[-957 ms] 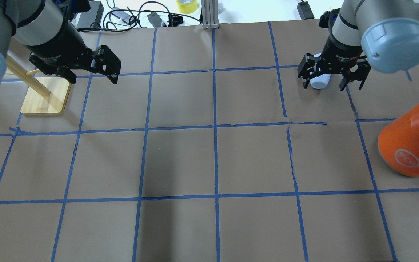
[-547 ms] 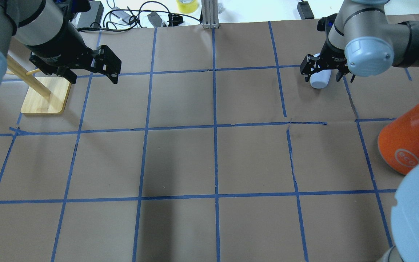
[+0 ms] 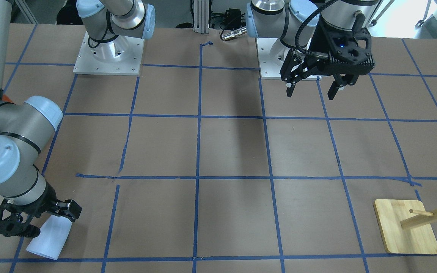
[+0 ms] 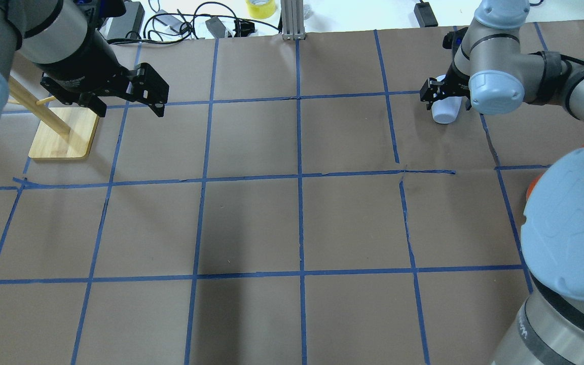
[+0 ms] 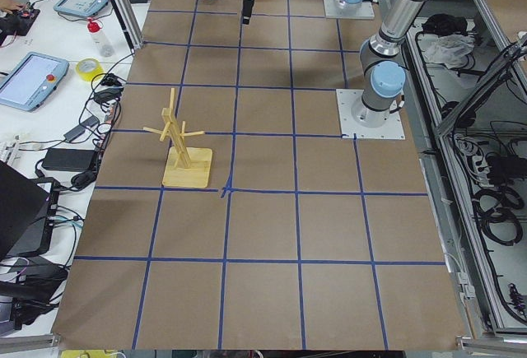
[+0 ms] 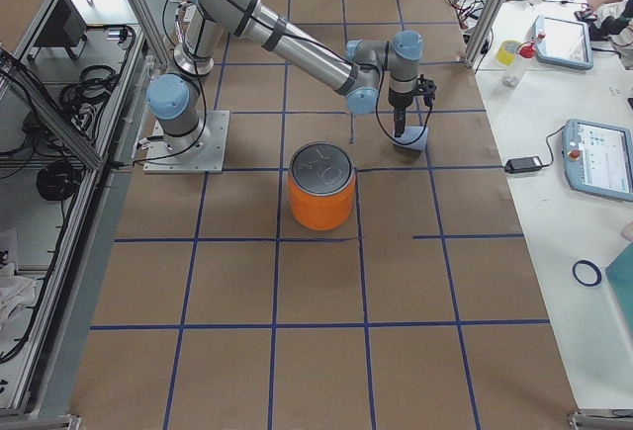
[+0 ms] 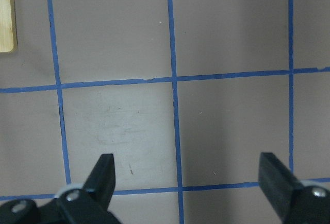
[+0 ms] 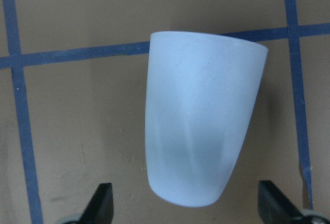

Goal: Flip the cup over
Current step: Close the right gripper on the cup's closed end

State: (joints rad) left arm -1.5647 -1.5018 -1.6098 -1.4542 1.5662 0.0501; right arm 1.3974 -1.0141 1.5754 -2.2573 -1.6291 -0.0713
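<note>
Overhead view of a brown paper-covered table [image 4: 251, 228] marked with a blue tape grid. At the upper left of the frame a wooden peg stand [image 4: 64, 134] sits under the left arm. Just to its right, the left end effector [image 4: 131, 107] hangs above the table with its fingers spread wide and nothing between them. You can leave that arm where it is.

At the upper right, the cup [image 4: 446, 114] lies on its side on the table, across a tape line. The right end effector [image 8: 185, 195] is directly over it. Its fingers are apart, one on each side of the cup's narrower closed end, and neither appears to touch it. Farther right, the orange can [image 6: 321, 211] is mostly hidden behind the arm's elbow. The side view shows it upright and apart from the cup.

You appear to be at the grasp, with the flip itself not yet begun. Shift a little toward the cup's middle before you close, since a hold on the tapered end could squeeze it out. Keep the fingers square to the cup's axis. Close gently, because the thin wall may flex and the round body may roll. Then lift clear of the table before turning the wrist
</note>
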